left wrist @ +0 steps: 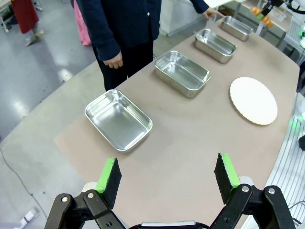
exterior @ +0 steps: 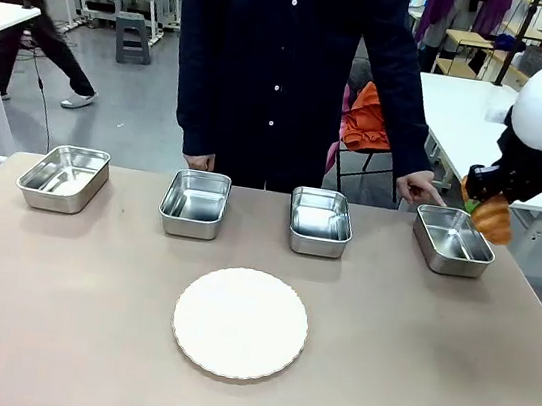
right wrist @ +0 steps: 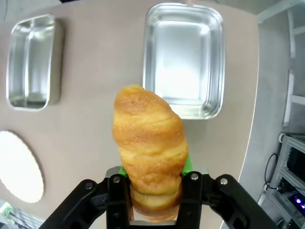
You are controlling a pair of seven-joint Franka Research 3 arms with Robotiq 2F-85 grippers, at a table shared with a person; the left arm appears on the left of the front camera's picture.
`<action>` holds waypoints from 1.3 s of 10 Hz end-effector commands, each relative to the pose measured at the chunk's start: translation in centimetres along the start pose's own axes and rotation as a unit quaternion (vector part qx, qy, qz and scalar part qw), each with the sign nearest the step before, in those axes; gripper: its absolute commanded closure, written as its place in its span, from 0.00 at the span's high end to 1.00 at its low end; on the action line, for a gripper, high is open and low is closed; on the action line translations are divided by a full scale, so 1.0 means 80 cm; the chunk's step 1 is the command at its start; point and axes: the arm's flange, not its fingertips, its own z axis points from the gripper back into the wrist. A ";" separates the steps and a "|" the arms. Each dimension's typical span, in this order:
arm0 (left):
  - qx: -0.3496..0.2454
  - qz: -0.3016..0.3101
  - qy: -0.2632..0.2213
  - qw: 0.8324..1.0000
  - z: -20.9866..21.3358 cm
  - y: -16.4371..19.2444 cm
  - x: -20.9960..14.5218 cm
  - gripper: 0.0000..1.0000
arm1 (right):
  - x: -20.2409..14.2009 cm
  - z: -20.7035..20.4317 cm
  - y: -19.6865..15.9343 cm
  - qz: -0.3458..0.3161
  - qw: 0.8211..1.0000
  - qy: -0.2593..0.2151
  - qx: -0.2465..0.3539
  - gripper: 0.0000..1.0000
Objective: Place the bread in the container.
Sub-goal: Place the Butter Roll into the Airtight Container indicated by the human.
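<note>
Across the brown table, your right gripper (right wrist: pixel 153 191), pinching the croissant (right wrist: pixel 150 150), hovers beside the far-right steel tray (exterior: pixel 452 241) the person's finger marks; lower, then release.

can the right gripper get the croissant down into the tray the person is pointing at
Probably yes. The right gripper holds the croissant beside that tray, which lies empty; the person's hand sits at its far corner.
</note>
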 end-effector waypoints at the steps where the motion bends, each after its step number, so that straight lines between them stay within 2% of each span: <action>1: -0.002 -0.004 -0.005 1.000 0.001 -0.002 0.001 1.00 | 0.030 -0.028 -0.012 -0.013 1.000 -0.010 0.013 0.40; 2: -0.002 -0.004 -0.005 1.000 0.001 -0.002 0.001 1.00 | 0.036 -0.042 -0.019 -0.022 0.999 -0.010 0.021 0.40; 3: -0.002 -0.004 -0.005 1.000 0.001 -0.002 0.001 1.00 | 0.034 -0.039 -0.018 -0.017 0.999 0.022 0.038 0.40; 4: -0.002 -0.004 -0.005 1.000 0.001 -0.002 0.001 1.00 | 0.022 -0.038 -0.015 -0.017 1.000 0.001 0.005 0.40; 6: -0.002 -0.004 -0.005 1.000 0.001 -0.002 0.001 1.00 | 0.029 -0.052 -0.015 -0.023 1.000 0.010 0.014 0.40; 7: -0.002 -0.004 -0.005 1.000 0.001 -0.002 0.001 1.00 | 0.060 -0.070 -0.031 -0.054 0.997 0.046 0.007 0.40; 9: -0.002 -0.004 -0.005 1.000 0.001 -0.002 0.001 1.00 | 0.096 -0.104 -0.037 -0.054 0.997 0.061 -0.005 0.40; 13: -0.002 -0.004 -0.005 1.000 0.001 -0.002 0.001 1.00 | 0.120 -0.153 -0.044 -0.045 0.995 0.085 -0.003 0.40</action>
